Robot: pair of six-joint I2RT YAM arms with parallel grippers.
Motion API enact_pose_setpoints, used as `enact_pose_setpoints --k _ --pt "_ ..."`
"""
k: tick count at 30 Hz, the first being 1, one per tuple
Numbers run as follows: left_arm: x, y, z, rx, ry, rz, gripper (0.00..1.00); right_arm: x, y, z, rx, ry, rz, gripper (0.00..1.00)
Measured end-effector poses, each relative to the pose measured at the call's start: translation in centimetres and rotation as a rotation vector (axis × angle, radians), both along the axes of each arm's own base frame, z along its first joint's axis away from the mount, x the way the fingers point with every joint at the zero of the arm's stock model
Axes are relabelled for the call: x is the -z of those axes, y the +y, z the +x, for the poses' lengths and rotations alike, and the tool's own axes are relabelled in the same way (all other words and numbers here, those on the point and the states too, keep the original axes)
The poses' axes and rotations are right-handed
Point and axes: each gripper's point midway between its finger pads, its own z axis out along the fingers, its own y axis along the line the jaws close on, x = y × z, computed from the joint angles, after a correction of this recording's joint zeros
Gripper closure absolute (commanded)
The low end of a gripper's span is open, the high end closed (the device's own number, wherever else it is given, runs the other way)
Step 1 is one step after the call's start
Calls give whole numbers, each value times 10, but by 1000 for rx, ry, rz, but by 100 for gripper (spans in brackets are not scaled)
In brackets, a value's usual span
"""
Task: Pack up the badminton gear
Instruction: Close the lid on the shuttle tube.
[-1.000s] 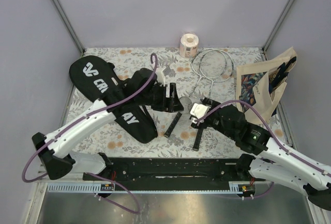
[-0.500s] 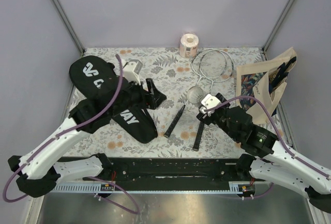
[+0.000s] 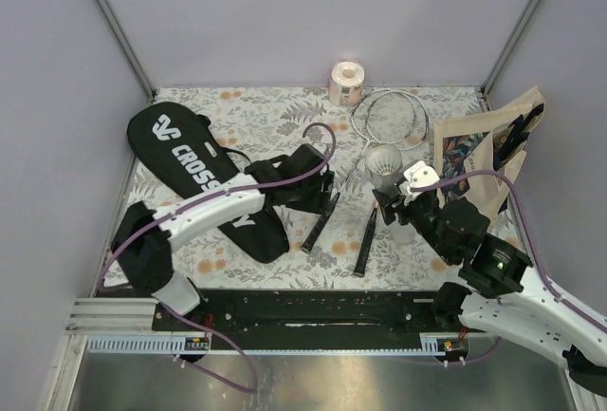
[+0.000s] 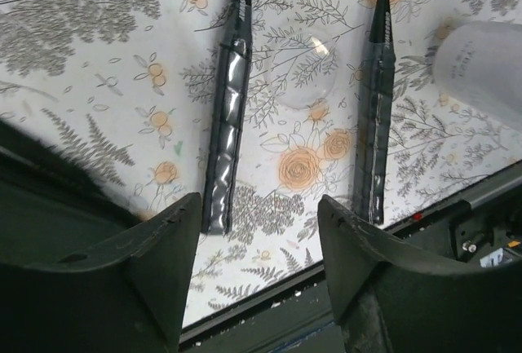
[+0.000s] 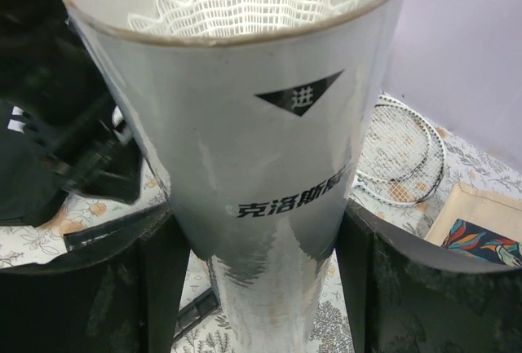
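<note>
Right gripper is clamped on the upper part of the white tube, holding it upright with the open end up. White shuttlecock feathers show just inside the rim. Can't tell whether the tube's base touches the table.

From the tube in the top view, the rackets lie flat at 12 o'clock with their heads overlapping. The tote bag leans at 3 o'clock, and the paper roll sits at 11 o'clock by the back edge.

The left gripper is at 9 o'clock, jaws apart with nothing in them, hovering over the floral cloth. Its wrist view shows the two black handles lying side by side but apart. The racket bag lies flat at that gripper's 9 o'clock, running diagonally, CROSSWAY lettering up, with the left arm crossing over it.
</note>
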Motion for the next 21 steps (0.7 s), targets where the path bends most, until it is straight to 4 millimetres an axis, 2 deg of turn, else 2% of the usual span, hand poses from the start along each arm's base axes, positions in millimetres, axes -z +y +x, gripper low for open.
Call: enact_pose_setpoints --k 2,9,14,21 --pt "17 -13 3 12 41 27 42 -4 -4 -3 0 -6 22 60" --pt "49 -41 6 9 122 56 52 -19 -21 -15 1 -43 79 60" --pt "70 -50 6 -34 169 59 55 -21 -27 -18 4 -54 82 59" --pt "87 -55 7 -122 214 58 57 -24 -31 -21 4 -65 93 60"
